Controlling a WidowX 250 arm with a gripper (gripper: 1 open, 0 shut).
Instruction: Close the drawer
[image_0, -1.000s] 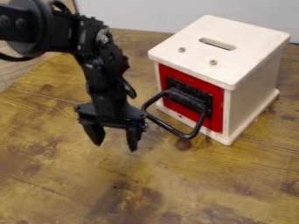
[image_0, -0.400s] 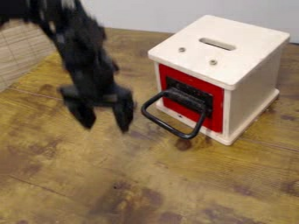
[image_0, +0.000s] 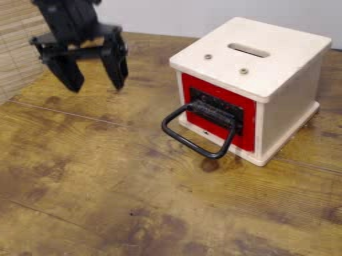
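Red, boxy and glossy-looking, the small drawer with a black front plate (image_0: 201, 87) is sitting in the lower front of a cream wooden cube casing with a slotted top (image_0: 285, 112), and we are seeing its face looking nearly flush with the surrounding frame. We are judging it to be fully or almost fully shut, though from this angle we cannot tell whether a slight gap is remaining. We are expecting a light, rigid drawer, running with modest friction and unlikely to be fragile. On its plate, a large black loop handle (image_0: 185, 143) is jutting outward and downward, probably hard and smooth enough to be slippery under a glancing touch. For closing, we are favouring a straight push on the plate or near the handle's roots rather than a grasp; by pressing the loop's outer bend, we would be risking a twist or a skid. We are also reckoning that the heavier-looking casing could be sliding if we were pushing too hard. Around it, the brown wood-grained counter (image_0: 123, 198) is carrying the casing. Farther out, towards the upper left, we are seeing the dark tool (image_0: 98, 87) hanging well apart from the handle, its fingers spread and gripping nothing.
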